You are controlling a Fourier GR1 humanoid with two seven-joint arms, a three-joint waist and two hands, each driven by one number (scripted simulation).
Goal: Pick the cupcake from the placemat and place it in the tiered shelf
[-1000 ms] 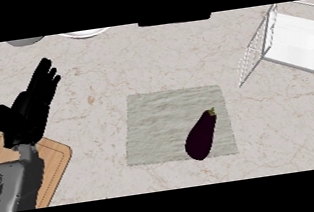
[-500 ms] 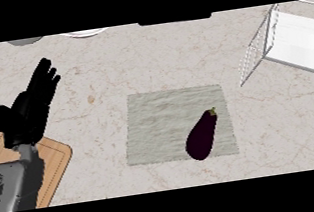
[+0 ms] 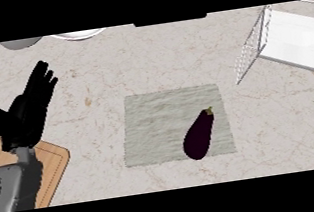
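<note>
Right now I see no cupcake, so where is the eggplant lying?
In the head view the eggplant lies on the placemat's right half, below and left of the tiered shelf.

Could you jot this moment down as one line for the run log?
left robot hand: open, resting | right: unseen | eggplant: on placemat, no cupcake | tiered shelf: upper right

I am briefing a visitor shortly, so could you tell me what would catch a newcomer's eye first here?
A dark purple eggplant lies on the grey placemat at the counter's middle; no cupcake shows. The left hand stands open at the left, above a wooden board, and the white wire shelf sits at the upper right.
</note>
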